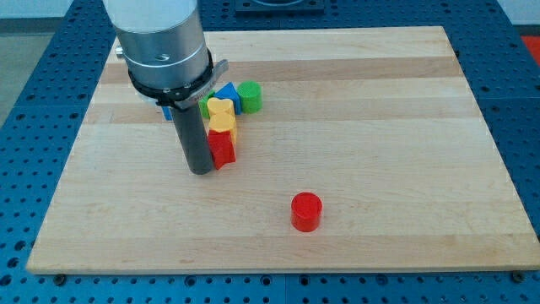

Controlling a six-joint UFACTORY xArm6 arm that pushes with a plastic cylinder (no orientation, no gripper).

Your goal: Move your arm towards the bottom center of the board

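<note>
My tip (202,171) rests on the wooden board (380,127), left of centre. It touches the left side of a red block (224,149). Above that block a yellow block (222,115) follows, then a blue triangular block (228,93) and a green cylinder (250,96). A small green piece (205,106) and a blue block (168,110) show partly behind the rod. A red cylinder (306,211) stands alone below and to the right of my tip, near the bottom centre.
The arm's grey body (160,42) covers the board's top left part. A blue perforated table (34,76) surrounds the board on all sides.
</note>
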